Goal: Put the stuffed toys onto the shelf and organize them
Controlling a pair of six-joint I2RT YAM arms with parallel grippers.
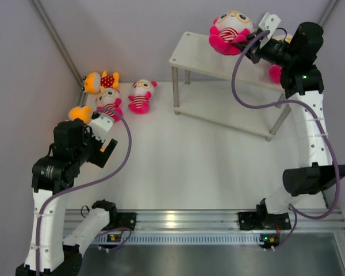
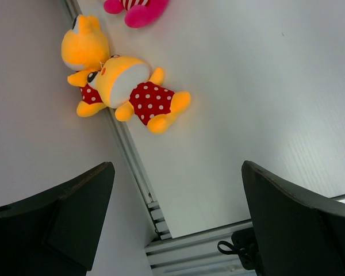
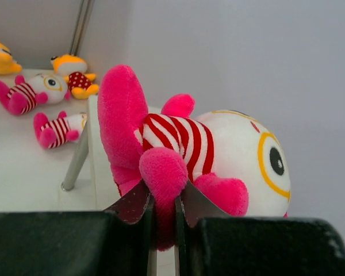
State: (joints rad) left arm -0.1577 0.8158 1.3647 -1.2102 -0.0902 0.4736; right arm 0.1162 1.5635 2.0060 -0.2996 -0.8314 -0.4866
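My right gripper [image 1: 250, 49] [image 3: 164, 198] is shut on a pink limb of a pink stuffed toy [image 1: 231, 31] [image 3: 218, 149] with a striped body and yellow glasses. The toy is held above the top board of the shelf [image 1: 207, 57] [image 3: 100, 172]. A further pink patch [image 1: 274, 73] shows under the right arm. By the left wall lie three orange toys [image 1: 100, 80] [image 1: 80, 113] and two pink striped ones [image 1: 109, 102] [image 1: 141, 96]. My left gripper [image 1: 103, 150] [image 2: 178, 218] is wide open and holds nothing. It hangs near the orange dotted toy [image 2: 132, 92], with another orange toy [image 2: 83, 49] behind that.
The grey left wall [image 2: 29, 144] and its metal rail [image 2: 132, 167] run close beside the left gripper. The shelf's lower board [image 1: 230, 106] rests on thin metal legs [image 1: 175, 89]. The back wall [image 3: 230, 52] stands just behind the shelf.
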